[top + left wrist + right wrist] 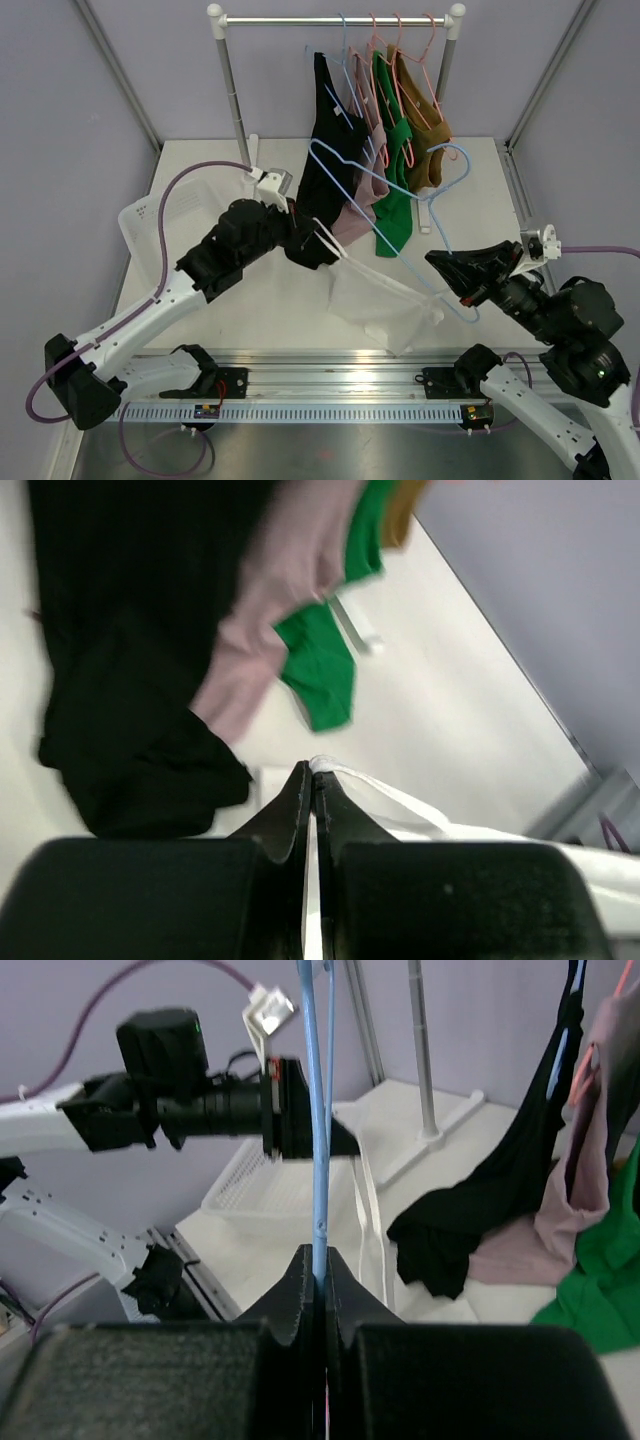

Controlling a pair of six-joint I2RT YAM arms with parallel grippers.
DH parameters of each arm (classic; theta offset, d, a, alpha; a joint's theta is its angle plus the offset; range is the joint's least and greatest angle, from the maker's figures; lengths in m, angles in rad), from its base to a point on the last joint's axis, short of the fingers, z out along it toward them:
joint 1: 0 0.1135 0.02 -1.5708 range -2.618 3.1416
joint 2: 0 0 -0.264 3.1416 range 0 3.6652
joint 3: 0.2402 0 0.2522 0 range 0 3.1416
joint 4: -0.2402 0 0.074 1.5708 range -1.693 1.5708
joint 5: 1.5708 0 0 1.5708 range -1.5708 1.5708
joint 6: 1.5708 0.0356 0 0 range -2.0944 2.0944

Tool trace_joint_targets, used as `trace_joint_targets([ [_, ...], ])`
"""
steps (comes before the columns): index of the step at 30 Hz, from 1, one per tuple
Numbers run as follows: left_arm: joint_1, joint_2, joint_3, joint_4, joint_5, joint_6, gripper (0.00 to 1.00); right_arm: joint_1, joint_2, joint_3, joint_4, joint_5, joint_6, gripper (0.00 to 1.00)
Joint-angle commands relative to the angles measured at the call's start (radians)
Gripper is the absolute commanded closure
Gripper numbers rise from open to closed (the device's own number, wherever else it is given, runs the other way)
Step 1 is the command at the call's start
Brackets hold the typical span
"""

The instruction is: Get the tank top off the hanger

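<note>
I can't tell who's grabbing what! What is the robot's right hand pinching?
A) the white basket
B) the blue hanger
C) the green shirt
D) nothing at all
B: in the right wrist view the right gripper is shut on the thin wire of the blue hanger, while the left gripper pinches a strap of the white tank top.
</note>
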Motion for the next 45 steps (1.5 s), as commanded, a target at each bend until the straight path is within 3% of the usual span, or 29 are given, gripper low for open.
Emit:
trace_joint_targets([
  [1,-0.033,-0.047,-0.073,0.135,0.261,-0.044,1.0,0.006,-0.009,-0.167,0.457,-0.025,0.057,1.0],
  [2,-0.049,-0.063,-0.087,0.131,0.271,-0.044,1.0,0.006,-0.007,-0.215,0.675,-0.037,0.066,1.0],
  [4,-0.075,-0.078,-0.125,0.112,0.26,-0.036,1.0,0.005,0.042,-0.346,0.899,-0.037,0.079,1.0],
  [5,-0.08,-0.093,-0.137,0.077,0.222,-0.036,1.0,0.006,0.069,-0.381,1.118,-0.02,0.074,1.0],
  [8,-0.08,-0.109,-0.165,-0.017,0.099,-0.047,1.0,0.006,0.221,-0.42,1.371,0.003,0.039,1.0],
  [15,-0.08,-0.172,-0.21,-0.136,-0.019,-0.076,1.0,0.008,0.43,-0.339,1.487,0.126,-0.033,1.0],
  [16,-0.08,-0.181,-0.208,-0.195,-0.05,-0.084,1.0,0.006,0.444,-0.297,1.426,0.121,-0.029,1.0],
  [19,-0.08,-0.202,-0.182,-0.323,-0.189,-0.107,0.96,0.006,0.497,-0.023,0.691,0.182,0.057,1.0],
  [21,-0.08,-0.222,-0.159,-0.372,-0.248,-0.11,0.87,0.008,0.545,0.122,0.496,0.199,0.066,1.0],
  [25,-0.08,-0.276,-0.092,-0.478,-0.292,-0.116,0.67,0.008,0.638,0.224,0.27,0.306,0.102,1.0],
  [26,-0.08,-0.288,-0.073,-0.527,-0.308,-0.117,0.52,0.009,0.663,0.252,0.187,0.337,0.111,1.0],
  [28,-0.08,-0.302,-0.026,-0.599,-0.329,-0.111,0.37,0.012,0.733,0.322,0.112,0.351,0.117,1.0],
  [29,-0.08,-0.31,-0.013,-0.622,-0.352,-0.114,0.24,0.014,0.755,0.345,0.095,0.362,0.117,1.0],
  [30,-0.08,-0.329,-0.003,-0.641,-0.358,-0.108,0.01,0.017,0.778,0.393,0.081,0.373,0.111,1.0],
  [38,-0.08,-0.452,0.051,-0.733,-0.308,-0.018,0.01,0.052,1.091,0.746,-0.03,0.503,0.008,1.0],
  [45,-0.08,-0.531,-0.059,-0.724,-0.367,0.039,0.01,0.055,1.372,1.152,-0.108,0.538,-0.081,1.0],
])
